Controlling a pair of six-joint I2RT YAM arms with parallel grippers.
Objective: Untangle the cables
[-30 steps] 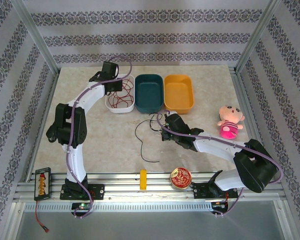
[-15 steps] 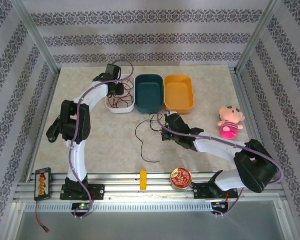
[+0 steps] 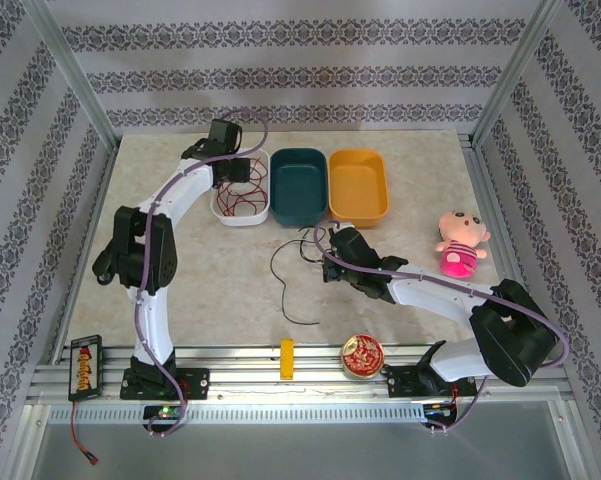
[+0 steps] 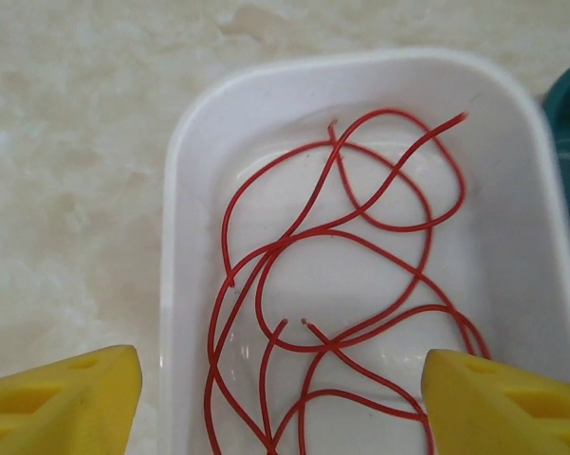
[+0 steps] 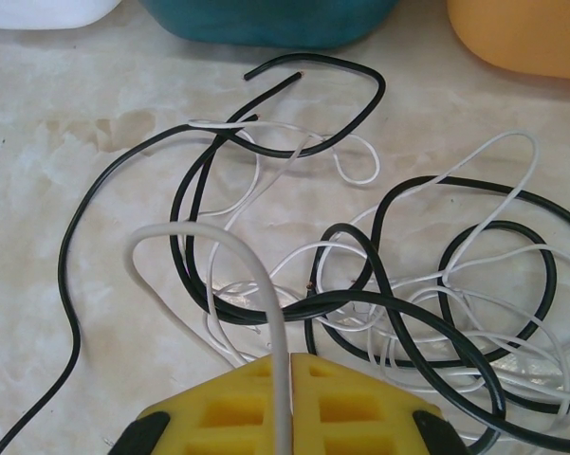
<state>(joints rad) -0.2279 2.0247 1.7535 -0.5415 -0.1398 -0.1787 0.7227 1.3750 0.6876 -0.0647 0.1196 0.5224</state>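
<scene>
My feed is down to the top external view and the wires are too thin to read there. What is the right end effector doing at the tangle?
Observer: The right end effector is shut on a white cable, which arches up out of its fingertips.
Operator: Is the black one caught in there too?
Observer: No. The black cable lies on the table, looped through the white strands just beyond the fingers.
Operator: And the left side?
Observer: The left end effector hangs open over the white bin. The red cable lies loose inside it, with nothing gripped.
</scene>
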